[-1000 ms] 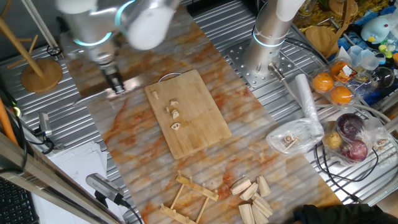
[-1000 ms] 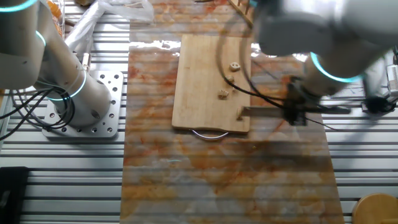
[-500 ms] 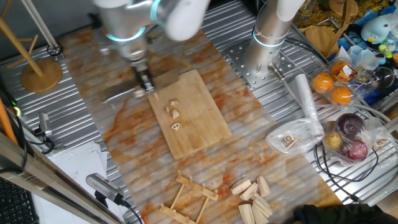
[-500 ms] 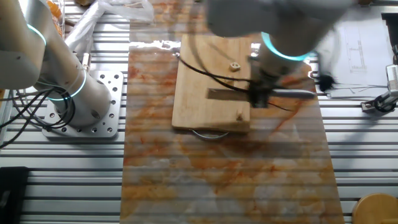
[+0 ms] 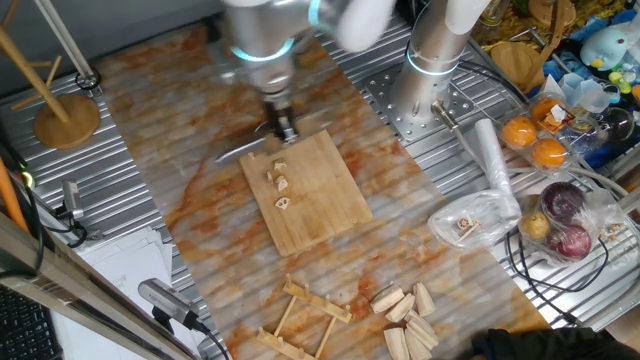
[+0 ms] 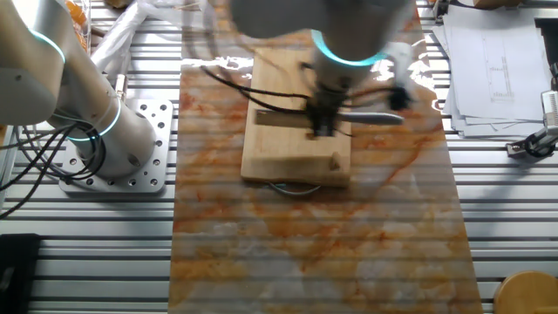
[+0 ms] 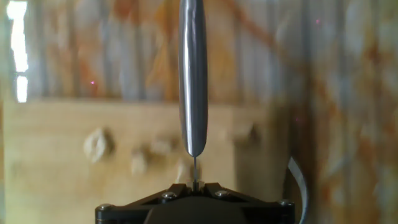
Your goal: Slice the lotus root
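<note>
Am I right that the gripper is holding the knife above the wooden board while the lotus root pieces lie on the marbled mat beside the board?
Not quite: one fixed view shows the lotus root pieces lying on the wooden board itself, not on the mat. The gripper does hold the knife above the board.

The desk [image 5: 150, 120] wears a marbled sheet of cream streaked with rust-orange. The wooden board [image 5: 310, 195] is pale honey, the lotus root [image 5: 281, 183] pieces on it cream-beige. The knife [image 7: 193, 74] shines steel grey, the gripper [image 7: 194, 186] below it black. The arm [image 5: 262, 30] is white with a glowing cyan ring (blurred). Two oranges [image 5: 533, 140] are bright orange.
</note>
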{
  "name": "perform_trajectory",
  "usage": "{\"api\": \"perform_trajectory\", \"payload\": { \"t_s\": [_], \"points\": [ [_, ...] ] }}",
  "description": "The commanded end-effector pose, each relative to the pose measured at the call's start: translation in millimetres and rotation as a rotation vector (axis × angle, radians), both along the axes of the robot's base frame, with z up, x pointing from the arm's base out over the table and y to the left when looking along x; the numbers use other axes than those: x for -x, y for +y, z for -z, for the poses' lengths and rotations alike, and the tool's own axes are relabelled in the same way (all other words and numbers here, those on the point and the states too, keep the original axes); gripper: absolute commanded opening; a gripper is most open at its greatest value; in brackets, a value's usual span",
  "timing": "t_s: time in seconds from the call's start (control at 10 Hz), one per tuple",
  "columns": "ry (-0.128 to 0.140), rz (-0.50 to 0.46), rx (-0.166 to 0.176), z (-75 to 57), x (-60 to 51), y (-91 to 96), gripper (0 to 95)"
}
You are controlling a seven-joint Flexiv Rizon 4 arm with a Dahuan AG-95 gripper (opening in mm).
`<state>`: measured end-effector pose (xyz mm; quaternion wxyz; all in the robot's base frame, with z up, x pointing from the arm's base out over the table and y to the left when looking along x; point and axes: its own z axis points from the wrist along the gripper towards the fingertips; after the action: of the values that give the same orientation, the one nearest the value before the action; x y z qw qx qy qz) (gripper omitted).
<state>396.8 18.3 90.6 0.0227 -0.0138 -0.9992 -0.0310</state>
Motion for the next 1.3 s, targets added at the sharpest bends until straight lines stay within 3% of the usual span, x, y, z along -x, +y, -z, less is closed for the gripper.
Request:
{"api": "perform_trajectory", "payload": {
  "t_s": [0.1, 0.7, 1.0, 1.3],
  "points": [
    [0.001, 0.003, 0.0, 1.6, 3.8, -0.5, 0.0],
    [-0.001, 0.009, 0.017, 5.7, -2.1, -8.9, 0.0],
    [-0.001, -0.008, 0.015, 2.2, -17.3, -26.2, 0.0],
    [-0.005, -0.009, 0.031, 8.8, -35.0, -31.1, 0.0]
  ]
}}
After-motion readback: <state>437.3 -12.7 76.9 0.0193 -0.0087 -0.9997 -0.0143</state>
